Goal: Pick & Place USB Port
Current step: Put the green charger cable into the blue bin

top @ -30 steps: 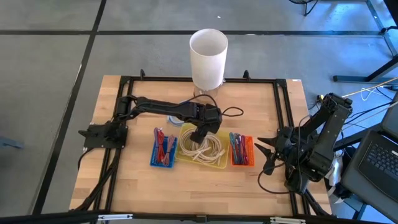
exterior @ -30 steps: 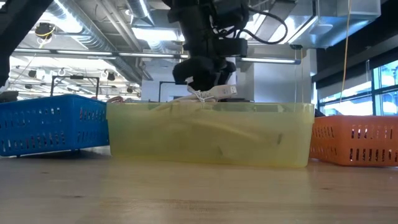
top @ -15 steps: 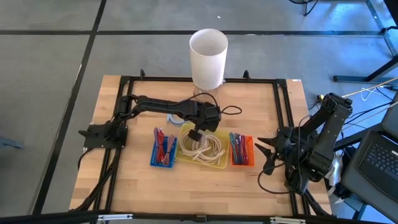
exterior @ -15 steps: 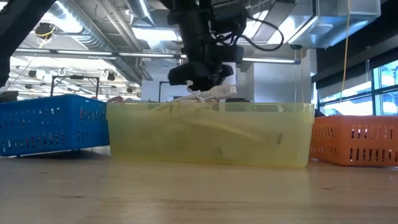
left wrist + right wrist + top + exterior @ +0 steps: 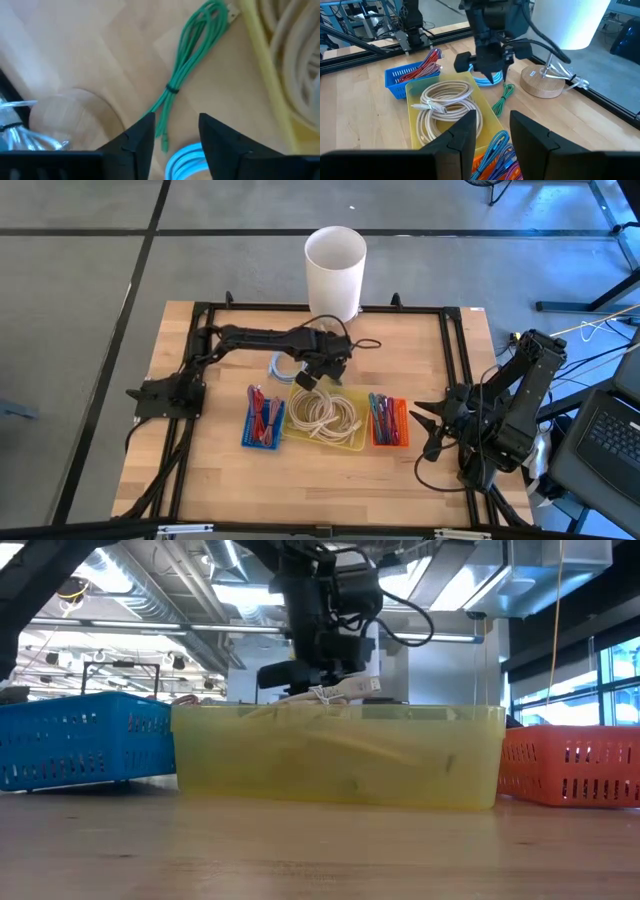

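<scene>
The left hand point(image 5: 309, 380), fingers apart and holding nothing, hovers near frame centre above a green cable point(image 5: 192, 55) beside the yellow bin point(image 5: 345, 443). The right hand point(image 5: 422, 420) waits at the counter's point(image 5: 220, 470) right edge, fingers slightly parted.

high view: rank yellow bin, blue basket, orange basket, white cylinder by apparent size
1. Yellow bin, largest footprint.
2. White cylinder; it stands tall, nearer the overhead camera, so this rank is unsure.
3. Blue basket and orange basket look alike; not ranked.
</scene>
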